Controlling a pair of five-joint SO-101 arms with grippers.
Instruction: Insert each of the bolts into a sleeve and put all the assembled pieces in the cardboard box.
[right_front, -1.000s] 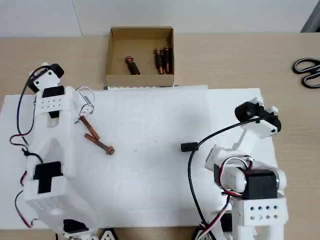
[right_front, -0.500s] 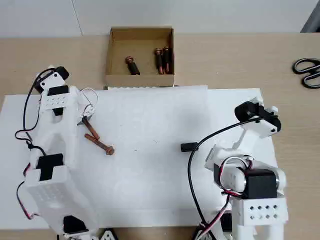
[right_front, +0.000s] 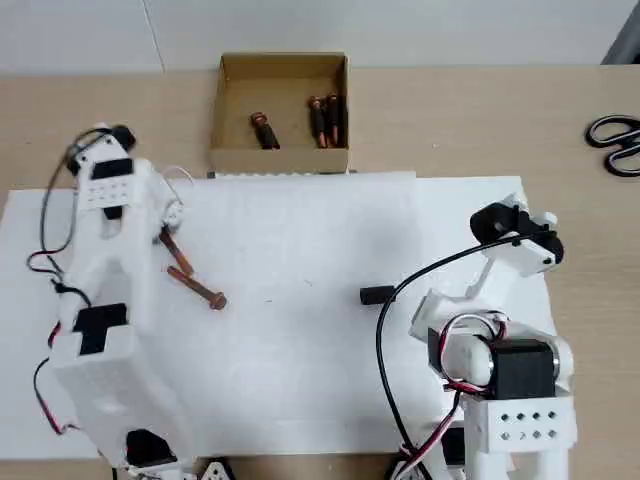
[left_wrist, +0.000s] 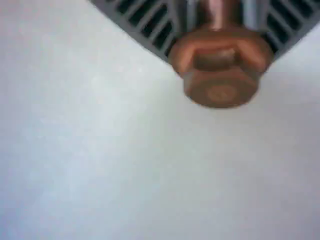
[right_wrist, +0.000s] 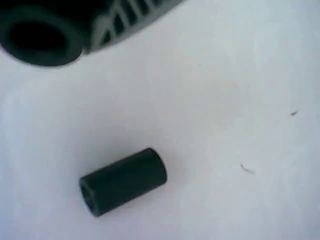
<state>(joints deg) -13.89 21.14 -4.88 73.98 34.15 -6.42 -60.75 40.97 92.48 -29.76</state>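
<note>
Left wrist view: left gripper (right_front: 166, 230) pinches bolt (left_wrist: 220, 70) head-out, right gripper (right_wrist: 100, 30) pinches sleeve (right_wrist: 40, 37), likely so they can mate.

The light is bright and even and comes from above. On the white foam sheet (right_front: 300, 340) the shadows are soft and pale; a faint one lies just beside the black sleeve (right_wrist: 122, 181), touching it.

Coppery metal bolt (left_wrist: 218, 75), matt black sleeve (right_wrist: 123, 181)
</note>
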